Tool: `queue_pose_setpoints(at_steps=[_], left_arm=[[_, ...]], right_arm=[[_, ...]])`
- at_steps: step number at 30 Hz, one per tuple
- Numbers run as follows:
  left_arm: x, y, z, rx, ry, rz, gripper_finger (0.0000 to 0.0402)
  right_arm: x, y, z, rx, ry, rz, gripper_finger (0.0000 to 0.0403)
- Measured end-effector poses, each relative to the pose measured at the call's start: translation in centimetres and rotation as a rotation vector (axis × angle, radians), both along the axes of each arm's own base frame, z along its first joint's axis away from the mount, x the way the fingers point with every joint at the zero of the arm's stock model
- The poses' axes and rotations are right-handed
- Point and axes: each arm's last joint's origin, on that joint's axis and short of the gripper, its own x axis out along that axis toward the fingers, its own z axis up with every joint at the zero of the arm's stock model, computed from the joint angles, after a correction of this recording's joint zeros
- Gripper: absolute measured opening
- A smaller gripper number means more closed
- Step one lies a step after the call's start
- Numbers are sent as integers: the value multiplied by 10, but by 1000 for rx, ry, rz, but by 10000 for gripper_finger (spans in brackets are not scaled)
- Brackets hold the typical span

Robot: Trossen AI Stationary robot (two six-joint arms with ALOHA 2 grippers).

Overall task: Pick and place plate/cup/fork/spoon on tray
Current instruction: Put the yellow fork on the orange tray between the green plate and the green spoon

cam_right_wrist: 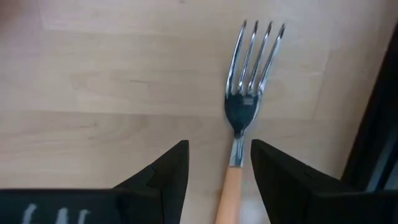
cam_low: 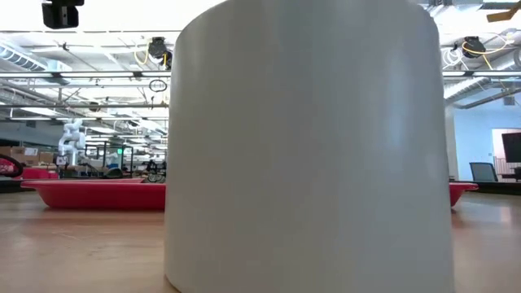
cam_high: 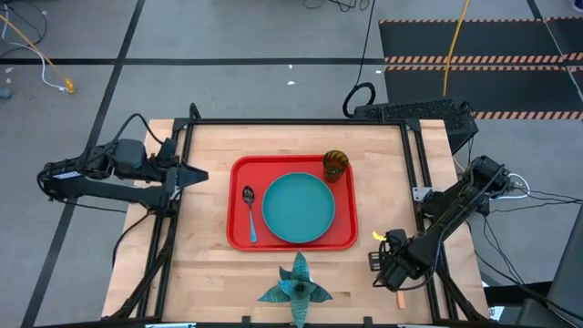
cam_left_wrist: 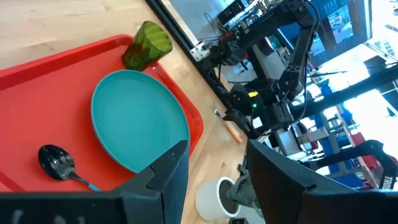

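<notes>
Judging by how things lay, the fork was the last piece left to be fetched, since the other three were already on the tray (cam_high: 239, 239).

Left of the tray, the left gripper (cam_high: 193, 175) was held idle over the wood, its fingers parted and empty. On the tray's left part the spoon (cam_high: 249, 211) was laid, blue handle toward the near edge; at the tray's middle the plate (cam_high: 298, 208) was set flat; at the tray's far right corner the cup (cam_high: 335, 165) was stood upright.

Right of the tray, near the table's right rail, the right gripper (cam_right_wrist: 218, 171) was poised low over the fork (cam_right_wrist: 244, 109), its fingers spread to either side of the orange handle and nothing yet clamped. A closing on the handle, a lift and a carry leftward to the tray would be called for next.

In front of the tray, a teal spiky star ornament (cam_high: 296, 289) in a white pot (cam_left_wrist: 216, 199) was standing. It would probably have to be skirted. The rail beside the fork left little room.
</notes>
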Motion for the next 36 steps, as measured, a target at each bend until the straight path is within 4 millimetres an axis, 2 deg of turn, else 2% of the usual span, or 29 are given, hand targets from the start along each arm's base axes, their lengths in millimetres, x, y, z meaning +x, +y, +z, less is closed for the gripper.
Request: queue_pose_setpoints(at_steps=[11,20,25,36], left_arm=[[0,0,0,-4,-2,8,163],[0,0,0,-18,-3,18,163],[0,0,0,-20,-2,18,163],[0,0,0,-22,-2,19,163]], right_arm=[[-1,-1,-16,44,-35,6,164],[-2,-1,-15,57,-10,0,164],[-3,-1,-22,33,45,-2,164],[3,7,-39,27,50,4,164]])
